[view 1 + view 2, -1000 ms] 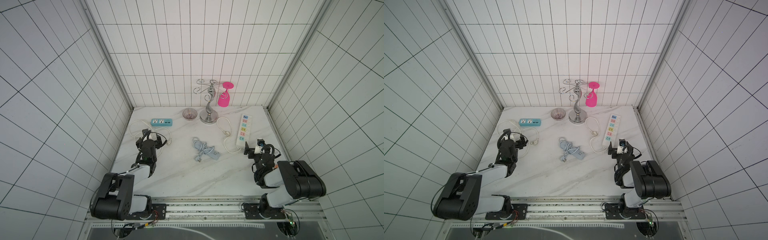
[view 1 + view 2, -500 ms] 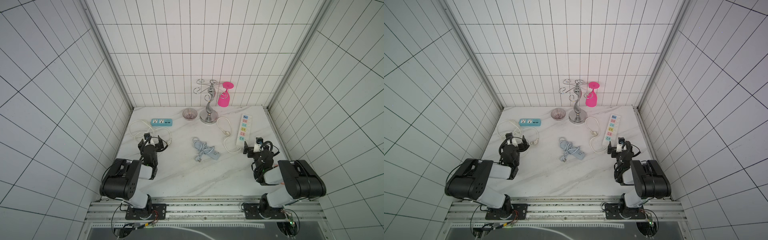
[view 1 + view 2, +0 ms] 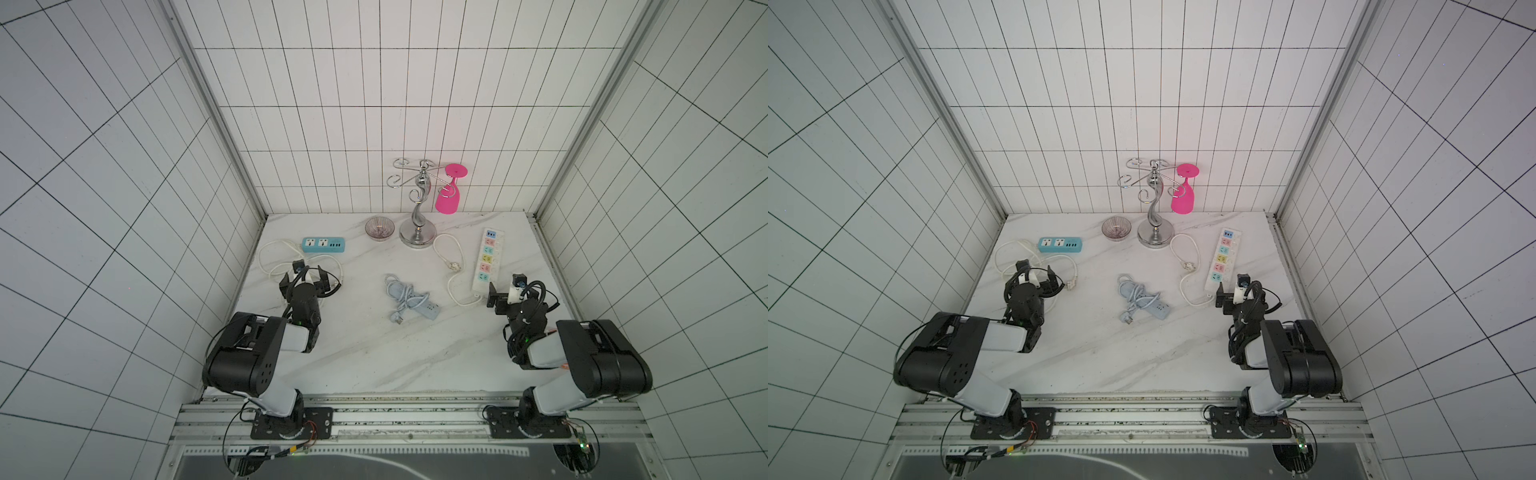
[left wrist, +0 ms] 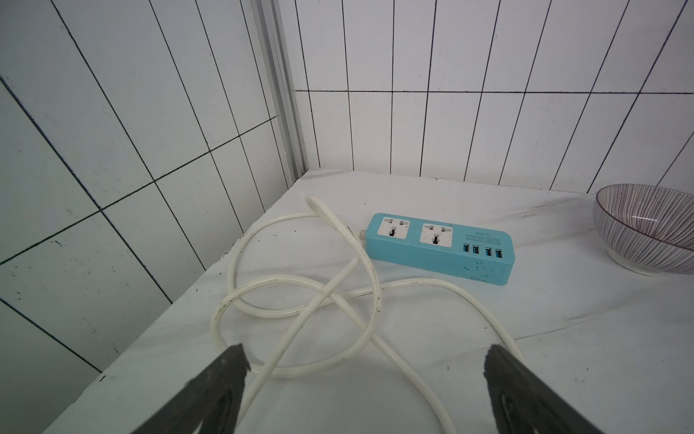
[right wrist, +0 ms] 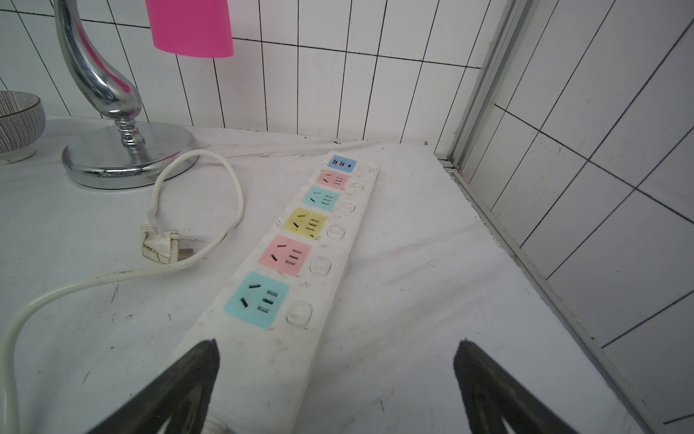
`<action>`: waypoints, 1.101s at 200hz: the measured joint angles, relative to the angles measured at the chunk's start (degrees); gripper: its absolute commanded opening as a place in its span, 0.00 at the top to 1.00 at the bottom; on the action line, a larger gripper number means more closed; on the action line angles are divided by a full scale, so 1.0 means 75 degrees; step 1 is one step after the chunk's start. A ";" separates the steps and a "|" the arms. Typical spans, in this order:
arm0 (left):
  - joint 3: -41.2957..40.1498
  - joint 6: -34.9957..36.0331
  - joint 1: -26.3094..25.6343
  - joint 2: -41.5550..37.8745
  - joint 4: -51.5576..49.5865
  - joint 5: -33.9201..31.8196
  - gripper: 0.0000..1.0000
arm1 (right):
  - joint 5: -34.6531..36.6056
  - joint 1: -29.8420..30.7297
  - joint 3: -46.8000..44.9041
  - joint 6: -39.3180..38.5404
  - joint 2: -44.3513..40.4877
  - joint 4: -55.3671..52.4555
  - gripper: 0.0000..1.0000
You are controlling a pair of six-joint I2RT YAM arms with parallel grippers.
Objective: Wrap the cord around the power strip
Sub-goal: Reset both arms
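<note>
The pale grey-blue power strip point(image 3: 428, 309) point(image 3: 1158, 311) lies in the middle of the marble table. Its cord point(image 3: 400, 291) point(image 3: 1133, 291) is looped over and around its far-left end, and the plug point(image 3: 395, 329) point(image 3: 1127, 319) rests on the table beside it. Neither wrist view shows them. My left gripper point(image 3: 304, 277) point(image 3: 1036, 272) point(image 4: 366, 360) is open, low over a white cord, well left of the strip. My right gripper point(image 3: 505, 286) point(image 3: 1232, 286) point(image 5: 336, 360) is open at the near end of a white strip, well to the right.
A teal strip point(image 3: 323, 244) point(image 4: 439, 248) with a coiled white cord point(image 4: 300, 308) lies at the back left. A long white strip point(image 3: 487, 259) point(image 5: 300, 255) lies at the right. A striped bowl point(image 3: 379, 227) and a metal stand point(image 3: 417, 232) holding a pink glass point(image 3: 449, 199) stand at the back.
The left arm has swung its elbow forward and inward; its gripper stays near the white cord. The right arm has hardly moved. Both grippers stay open.
</note>
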 measured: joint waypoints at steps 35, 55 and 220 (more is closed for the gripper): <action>0.0000 0.0000 0.0000 0.0000 -0.0085 -0.0047 0.03 | -0.0003 -0.0003 0.0000 0.0020 0.0000 -0.0038 0.01; 0.0000 0.0000 0.0000 0.0000 -0.0105 -0.0070 0.03 | -0.0003 -0.0003 0.0000 0.0026 0.0000 -0.0044 0.01; 0.0000 0.0000 0.0000 0.0000 -0.0105 -0.0102 0.03 | -0.0006 -0.0003 0.0000 0.0047 0.0000 -0.0050 0.01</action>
